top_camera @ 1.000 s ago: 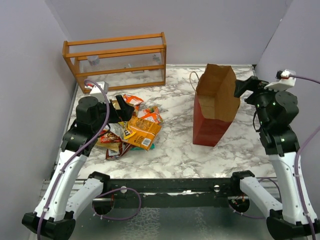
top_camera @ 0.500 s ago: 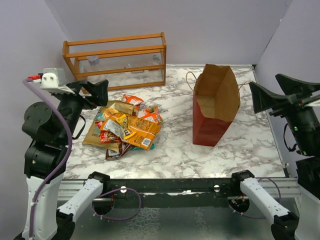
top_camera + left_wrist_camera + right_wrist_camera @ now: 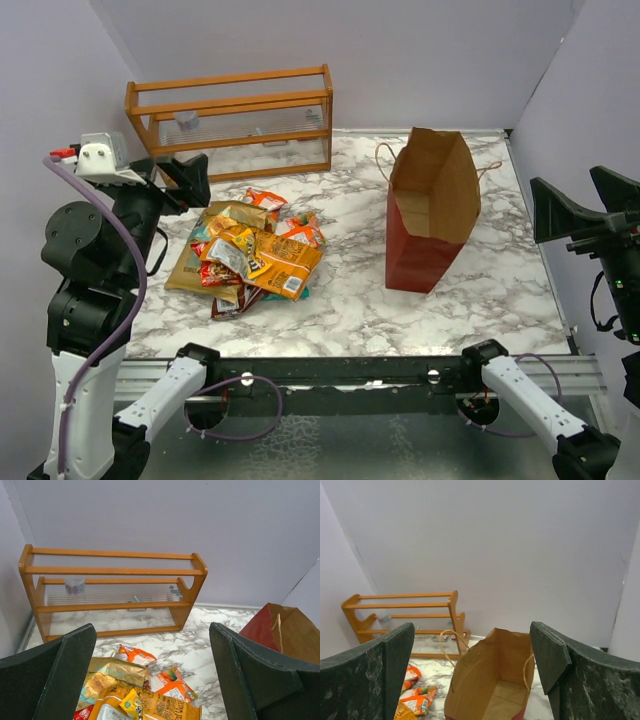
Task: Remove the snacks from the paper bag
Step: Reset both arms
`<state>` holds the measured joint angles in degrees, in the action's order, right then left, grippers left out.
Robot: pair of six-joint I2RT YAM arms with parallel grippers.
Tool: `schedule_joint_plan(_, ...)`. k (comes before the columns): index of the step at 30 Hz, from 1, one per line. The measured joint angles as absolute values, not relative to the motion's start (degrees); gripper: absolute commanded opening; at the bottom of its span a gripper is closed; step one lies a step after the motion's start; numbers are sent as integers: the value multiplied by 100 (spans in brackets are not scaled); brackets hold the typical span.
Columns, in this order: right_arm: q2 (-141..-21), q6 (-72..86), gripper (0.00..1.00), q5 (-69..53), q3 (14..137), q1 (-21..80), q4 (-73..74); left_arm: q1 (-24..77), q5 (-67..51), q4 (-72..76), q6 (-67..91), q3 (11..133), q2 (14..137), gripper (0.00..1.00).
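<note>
The snacks [image 3: 252, 255] lie in a heap on the marble table, left of centre; several orange, gold, red and yellow packets also show in the left wrist view [image 3: 142, 692]. The paper bag [image 3: 430, 215] stands upright and open at the right. In the right wrist view the bag [image 3: 490, 680] shows a bare brown floor with no packet visible. My left gripper [image 3: 186, 178] is raised above the heap's far left side, open and empty [image 3: 152, 627]. My right gripper [image 3: 566, 192] is raised right of the bag, open and empty [image 3: 472, 627].
An orange wooden rack [image 3: 230, 110] stands along the back wall at the left, and it also shows in the left wrist view [image 3: 110, 570]. Grey walls close in the table on three sides. The bag's cord handles [image 3: 384, 152] hang outward.
My left gripper has lifted off the snack heap and drawn back to the left. My right gripper has left the bag's rim and pulled away to the right. The bag and the heap stay put.
</note>
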<state>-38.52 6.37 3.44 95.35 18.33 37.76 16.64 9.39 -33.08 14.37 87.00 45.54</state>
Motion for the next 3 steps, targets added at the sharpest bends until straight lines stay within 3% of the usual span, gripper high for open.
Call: schedule_joint_plan(3, -3857, 615, 99, 543, 9494, 1833, 3833, 1664, 939, -3308, 1439, 8700, 4567, 99)
